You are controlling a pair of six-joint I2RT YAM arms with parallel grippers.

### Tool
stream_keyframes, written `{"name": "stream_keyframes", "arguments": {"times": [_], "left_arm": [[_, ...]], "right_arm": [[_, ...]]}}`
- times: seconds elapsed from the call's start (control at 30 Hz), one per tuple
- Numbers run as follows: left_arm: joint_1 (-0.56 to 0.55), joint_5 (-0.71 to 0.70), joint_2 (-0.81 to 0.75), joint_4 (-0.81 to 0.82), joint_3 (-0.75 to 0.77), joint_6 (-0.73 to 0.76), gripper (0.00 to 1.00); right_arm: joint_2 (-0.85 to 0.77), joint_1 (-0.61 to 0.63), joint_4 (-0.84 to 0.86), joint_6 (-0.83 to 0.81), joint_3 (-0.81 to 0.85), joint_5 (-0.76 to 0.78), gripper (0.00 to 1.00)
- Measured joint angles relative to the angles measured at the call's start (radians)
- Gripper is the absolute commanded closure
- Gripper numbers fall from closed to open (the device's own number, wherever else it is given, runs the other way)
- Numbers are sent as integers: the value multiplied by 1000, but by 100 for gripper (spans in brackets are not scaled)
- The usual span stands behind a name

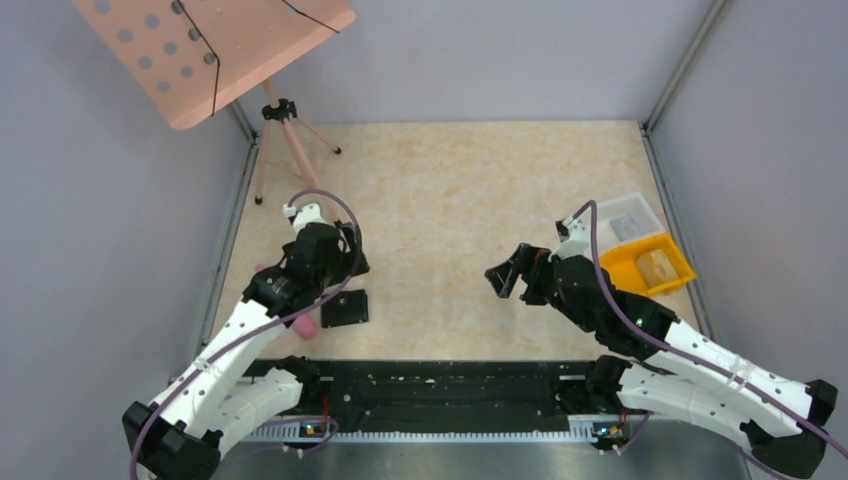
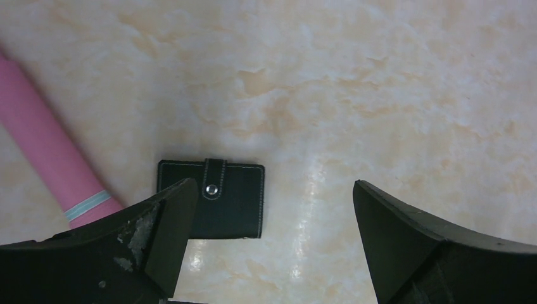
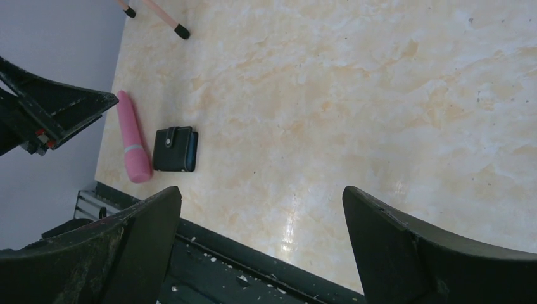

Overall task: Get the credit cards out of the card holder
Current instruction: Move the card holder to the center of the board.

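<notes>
card holder lies shut near the surface's near-left corner, just below the left pincer — spread wide, holder off-centre toward one finger; right pincer, likewise spread, is well apart — left is nearer.

In the left wrist view, a black finger hides one corner of the small flat black card holder, and the picture's edge cuts the pink plastic cylinder. From above, the left arm covers the cylinder's middle; the yellow plastic bin at the far right holds something too small to tell.
</notes>
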Motion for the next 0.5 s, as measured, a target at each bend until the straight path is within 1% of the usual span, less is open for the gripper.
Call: {"name": "stream_keyframes", "arguments": {"times": [0.07,0.17,0.23,0.33,0.5], "left_arm": [[11,-64,30,-42,14,-42,2],[47,-108,70,-93,16,-89,2],[79,-116,95,-122,15,-130,3],[117,-116,115,-121,-6,-191,5],[134,-90,116,-73,-114,-253,11]], "right_arm": [[0,0,10,-10,0,-9,1],[0,0,46,-30,-7,-34,1],[0,0,61,-43,-13,-52,1],[0,0,70,-61,-19,-70,2],[-3,0,88,-91,-20,-97,2]]}}
